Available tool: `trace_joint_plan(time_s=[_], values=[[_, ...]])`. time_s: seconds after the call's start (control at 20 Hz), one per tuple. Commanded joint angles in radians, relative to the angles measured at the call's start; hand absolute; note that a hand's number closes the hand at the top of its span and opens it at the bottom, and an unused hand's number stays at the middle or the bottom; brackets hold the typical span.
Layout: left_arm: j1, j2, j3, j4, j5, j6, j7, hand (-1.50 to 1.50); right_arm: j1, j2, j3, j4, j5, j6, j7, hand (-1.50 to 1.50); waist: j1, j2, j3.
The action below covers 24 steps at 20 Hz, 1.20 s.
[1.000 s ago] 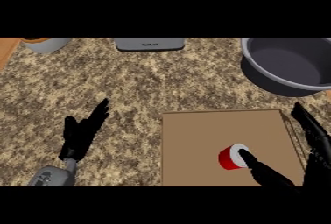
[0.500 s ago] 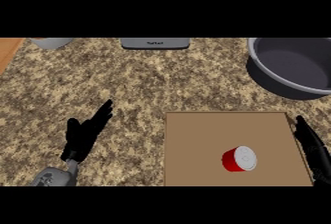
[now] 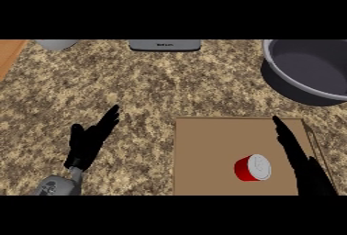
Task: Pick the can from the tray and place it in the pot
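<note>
A red can with a white top lies on the brown tray at the lower right. My right hand hovers just right of the can with straight fingers pointing away from me; it is open and not touching the can. The grey pot stands at the upper right, beyond the tray. At the lower left my left hand rests open over the counter with fingers up.
A grey appliance sits at the counter's far edge in the middle. A pale grey dish shows at the far left, next to a strip of wooden surface. Speckled counter lies between my left hand and the tray.
My right hand drew back off the can to the tray's right edge, then came in again beside the can with fingers extended. The view shifted slightly. My left hand stayed put.
</note>
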<state>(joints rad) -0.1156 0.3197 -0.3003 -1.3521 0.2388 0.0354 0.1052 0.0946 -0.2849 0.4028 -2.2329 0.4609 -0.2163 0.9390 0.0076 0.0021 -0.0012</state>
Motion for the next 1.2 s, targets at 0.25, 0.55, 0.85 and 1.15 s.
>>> trace_joint_plan(time_s=[0.25,0.55,0.85,1.15], values=[[0.025,0.022,0.071,-0.02,-0.019,-0.067,-0.001,0.0,0.143,-0.045,-0.06,0.12,-0.08,0.079,-0.171,-1.5,-0.01,-0.003,0.002],[0.088,-0.062,0.041,-0.1,-0.076,-0.021,0.038,0.0,0.177,-0.001,-0.106,0.225,-0.041,0.019,-0.369,-1.5,-0.008,-0.004,0.002],[0.044,-0.046,0.097,-0.08,-0.074,-0.07,0.068,0.0,0.19,0.028,-0.169,0.226,-0.211,0.08,-0.477,-1.5,-0.007,-0.003,0.002],[0.045,-0.055,0.117,-0.068,-0.077,-0.092,0.065,0.0,0.26,0.104,-0.178,0.248,-0.31,0.067,-0.657,-1.5,-0.01,-0.004,0.002]])
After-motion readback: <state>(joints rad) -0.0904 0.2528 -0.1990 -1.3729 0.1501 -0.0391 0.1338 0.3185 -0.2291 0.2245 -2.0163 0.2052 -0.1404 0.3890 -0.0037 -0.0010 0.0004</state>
